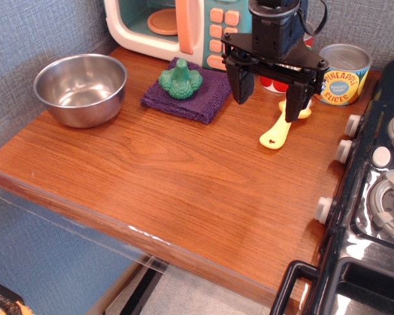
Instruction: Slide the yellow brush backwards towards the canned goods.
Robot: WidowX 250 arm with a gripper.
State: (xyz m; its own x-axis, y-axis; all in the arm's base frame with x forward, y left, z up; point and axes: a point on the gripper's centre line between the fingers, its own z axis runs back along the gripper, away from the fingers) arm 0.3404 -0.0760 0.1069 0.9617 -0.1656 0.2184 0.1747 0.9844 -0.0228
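The yellow brush lies on the wooden counter, its handle with the star hole pointing front-left; its bristle head is hidden behind my gripper's right finger. My black gripper hangs open and empty over the counter, above the brush. The pineapple slices can stands behind and to the right of the brush. The red tomato sauce can is mostly hidden behind the gripper; only a red-and-white sliver shows.
A toy microwave stands at the back. A green broccoli toy sits on a purple cloth. A steel bowl is at the left. A toy stove with knobs borders the right edge.
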